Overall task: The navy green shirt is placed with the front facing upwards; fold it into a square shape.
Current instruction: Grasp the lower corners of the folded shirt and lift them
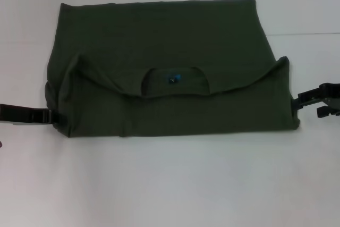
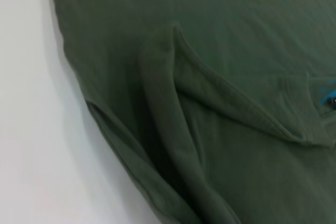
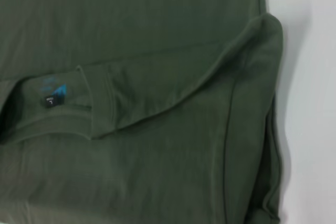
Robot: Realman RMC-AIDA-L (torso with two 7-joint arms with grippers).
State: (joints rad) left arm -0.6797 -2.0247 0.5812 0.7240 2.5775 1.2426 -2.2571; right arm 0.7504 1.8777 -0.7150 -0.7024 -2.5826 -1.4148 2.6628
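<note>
The navy green shirt (image 1: 170,35) lies on the white table, folded into a wide rectangle with its shoulder part doubled over the body. Its ribbed collar (image 1: 175,81) sits mid-shirt, and the small dark label (image 1: 173,77) with blue print shows inside it. Small white lettering is visible on the label. My left gripper (image 1: 47,116) rests low at the shirt's near left corner, touching the cloth edge. My right gripper (image 1: 314,103) stands open just off the shirt's right edge, holding nothing. The left wrist view shows a folded sleeve ridge (image 2: 168,114), and the right wrist view shows the label (image 3: 52,94) and the folded right corner (image 3: 262,40).
The white table (image 1: 170,184) runs bare in front of the shirt and along both sides. A faint seam in the table top (image 1: 308,34) shows at the back right.
</note>
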